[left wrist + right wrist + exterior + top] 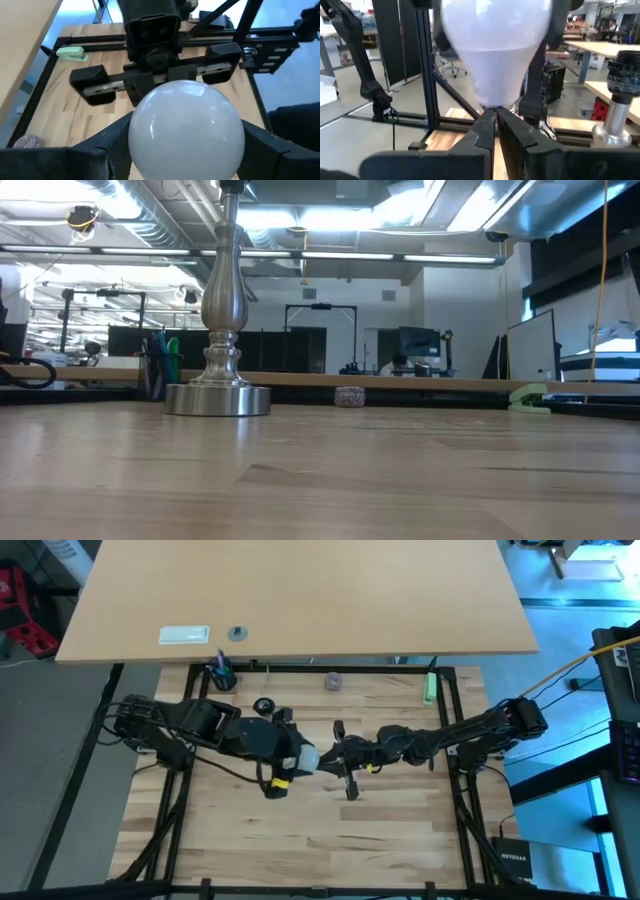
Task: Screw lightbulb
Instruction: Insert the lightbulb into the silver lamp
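Note:
The white frosted lightbulb [306,757] is held above the table's middle between my two grippers. My left gripper [298,761] is shut on its globe [186,130]. My right gripper [330,756] faces it from the right, fingers closed at the bulb's narrow end [494,100]. The threaded base is hidden by those fingers. The silvery stand [220,310] rests on its round base [217,400] left of the table's middle, with its dark socket top [264,706] a little behind my left gripper. My left gripper pinches the bulb's round globe between its two fingers [107,145], one on each side, coming slanted down from the table's left. The bulb is tilted, narrow end lower and toward the table's right, clear of the table. My right gripper comes level from the table's right, its fingers [485,127] closed at the bulb's narrow end [492,106]. The fingertips hide the place of contact, so how they grip the base cannot be told.
A small purplish-grey round object [333,681] and a green item [429,688] lie near the table's far edge. A dark cup with pens [221,673] stands at the far left. Black frame rails run along the table's edges. Bare wood lies toward the near edge.

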Controlling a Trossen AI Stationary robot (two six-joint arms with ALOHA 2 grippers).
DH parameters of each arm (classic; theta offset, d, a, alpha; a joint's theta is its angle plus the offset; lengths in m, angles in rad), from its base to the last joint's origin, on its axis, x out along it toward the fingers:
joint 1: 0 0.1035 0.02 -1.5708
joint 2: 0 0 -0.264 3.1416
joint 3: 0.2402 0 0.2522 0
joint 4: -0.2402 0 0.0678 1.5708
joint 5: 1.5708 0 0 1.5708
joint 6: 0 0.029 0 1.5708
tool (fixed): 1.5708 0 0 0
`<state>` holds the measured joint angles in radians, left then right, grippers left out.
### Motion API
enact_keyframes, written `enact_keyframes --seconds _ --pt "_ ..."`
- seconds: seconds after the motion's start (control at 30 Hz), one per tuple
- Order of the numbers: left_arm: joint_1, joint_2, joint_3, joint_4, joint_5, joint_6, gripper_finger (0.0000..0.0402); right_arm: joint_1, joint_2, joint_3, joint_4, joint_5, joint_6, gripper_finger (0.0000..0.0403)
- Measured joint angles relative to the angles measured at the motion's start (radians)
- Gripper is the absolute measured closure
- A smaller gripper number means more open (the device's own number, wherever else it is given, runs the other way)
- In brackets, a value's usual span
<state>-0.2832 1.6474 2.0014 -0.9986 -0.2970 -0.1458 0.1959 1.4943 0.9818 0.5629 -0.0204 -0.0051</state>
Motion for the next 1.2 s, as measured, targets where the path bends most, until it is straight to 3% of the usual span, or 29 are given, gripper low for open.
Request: enact_keyframes --seconds 0.13,0.33,0.5,0.63,0.83,0.93,1.1,1.2 --pt "0.001 -0.008 0.001 -0.029 -0.020 -0.033 0.0152 -0.001 -0.071 0.001 -0.177 0.011 0.000 0.0360" --pt "-0.007 -0.017 0.002 -0.125 -0.057 -0.062 0.0152 0.000 -0.201 0.001 -0.436 0.119 0.027 0.0313" --pt "0.000 -0.065 0.045 -0.136 -0.186 -0.069 0.0152 0.000 -0.228 0.001 -0.512 0.259 0.041 0.0260" --pt "0.005 -0.125 0.058 -0.144 -0.333 -0.096 0.0152 -0.027 -0.155 0.002 -0.509 0.290 0.050 0.0220" --pt "0.032 -0.224 0.057 -0.179 -0.483 -0.191 0.0152 -0.120 0.042 0.002 -0.367 0.259 0.027 0.0162" --pt "0.057 -0.249 0.058 -0.220 -0.500 -0.214 0.0152 -0.175 0.153 0.001 -0.227 0.191 0.008 0.0138" --pt "0.099 -0.265 0.055 -0.322 -0.505 -0.256 0.0152 -0.252 0.366 0.002 0.051 -0.020 -0.010 0.0116" --pt "0.113 -0.269 0.056 -0.350 -0.507 -0.261 0.0152 -0.264 0.492 0.004 0.252 -0.045 -0.021 0.0114"
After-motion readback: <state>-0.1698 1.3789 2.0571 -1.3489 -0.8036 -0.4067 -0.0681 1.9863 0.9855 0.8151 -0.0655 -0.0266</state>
